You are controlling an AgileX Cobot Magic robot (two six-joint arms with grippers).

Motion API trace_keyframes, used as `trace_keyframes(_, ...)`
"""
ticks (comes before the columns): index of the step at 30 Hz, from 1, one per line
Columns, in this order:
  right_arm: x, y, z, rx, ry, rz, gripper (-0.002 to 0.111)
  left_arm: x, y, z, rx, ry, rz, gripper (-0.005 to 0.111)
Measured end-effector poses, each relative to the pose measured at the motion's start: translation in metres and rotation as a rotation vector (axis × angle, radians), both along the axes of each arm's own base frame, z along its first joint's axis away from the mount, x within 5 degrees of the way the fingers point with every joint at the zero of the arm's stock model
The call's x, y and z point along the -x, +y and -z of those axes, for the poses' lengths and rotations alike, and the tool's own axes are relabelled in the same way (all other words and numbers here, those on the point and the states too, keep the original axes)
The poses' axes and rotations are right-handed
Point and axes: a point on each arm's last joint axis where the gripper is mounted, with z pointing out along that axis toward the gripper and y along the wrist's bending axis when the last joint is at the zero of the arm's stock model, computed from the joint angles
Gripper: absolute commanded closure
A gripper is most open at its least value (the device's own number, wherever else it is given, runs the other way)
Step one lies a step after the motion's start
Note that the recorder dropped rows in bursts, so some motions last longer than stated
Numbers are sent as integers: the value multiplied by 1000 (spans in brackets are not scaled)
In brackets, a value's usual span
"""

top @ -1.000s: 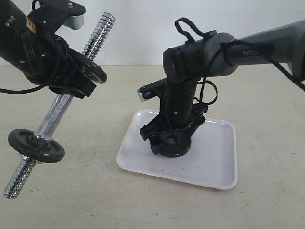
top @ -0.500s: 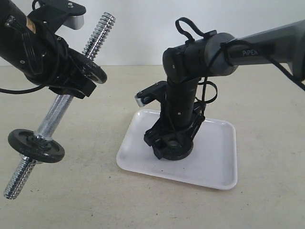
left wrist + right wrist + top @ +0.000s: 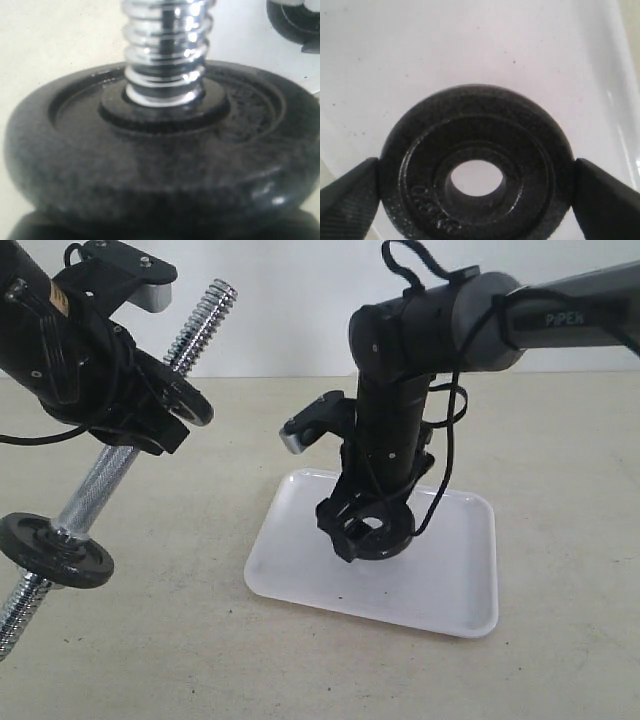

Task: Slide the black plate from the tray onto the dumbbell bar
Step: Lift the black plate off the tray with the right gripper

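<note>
Two black weight discs sat on the dumbbell bar (image 3: 100, 485), which the left gripper (image 3: 150, 430) clamped at its middle and held aloft, tilted, above the beige table (image 3: 560, 490). The upper disc (image 3: 185, 398) lay just beside the gripper body. In the left wrist view this upper disc (image 3: 150, 165) filled most of the picture, with the threaded rod (image 3: 165, 50) rising through its hub. The lower disc (image 3: 55, 552) sat near the bar's lower threaded end. The upper threaded end (image 3: 205, 315) stood bare beyond the upper disc.

The right gripper (image 3: 368, 530) pointed down over the white tray (image 3: 450, 580) and gripped the black plate (image 3: 395, 537) by its outer rim. In the right wrist view the right gripper's (image 3: 477, 192) fingers (image 3: 347, 200) pressed on opposite sides of the black plate (image 3: 530, 150), and the tray's (image 3: 470, 50) white floor showed through the central hole. The plate hung tilted over the middle of the tray. Whether its lower edge touched the tray floor could not be determined.

The plate and the bar were well apart, with open table between them. Black cables (image 3: 440, 430) looped around the right arm.
</note>
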Motion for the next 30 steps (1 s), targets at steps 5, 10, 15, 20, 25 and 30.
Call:
trace_keyframes(5,2,-8,-36,-50,-67,-37,108,0,0,0,-2,-1,3,102)
trace_keyframes(10,0,-30,-60,-133,-44,-21,108,0,0,0,-7,-3,13,102)
trace_keyframes(15,2,-43,-77,-276,16,-71,108,0,0,0,-33,-13,63,102)
trace_keyframes(20,5,-44,-86,-396,51,-151,108,0,0,0,-54,-21,104,102)
trace_keyframes(25,7,-47,-88,-439,79,-242,108,1,1,0,-85,-21,149,102)
trace_keyframes(30,5,-47,-95,-548,33,-359,108,1,4,1,-133,-15,167,102)
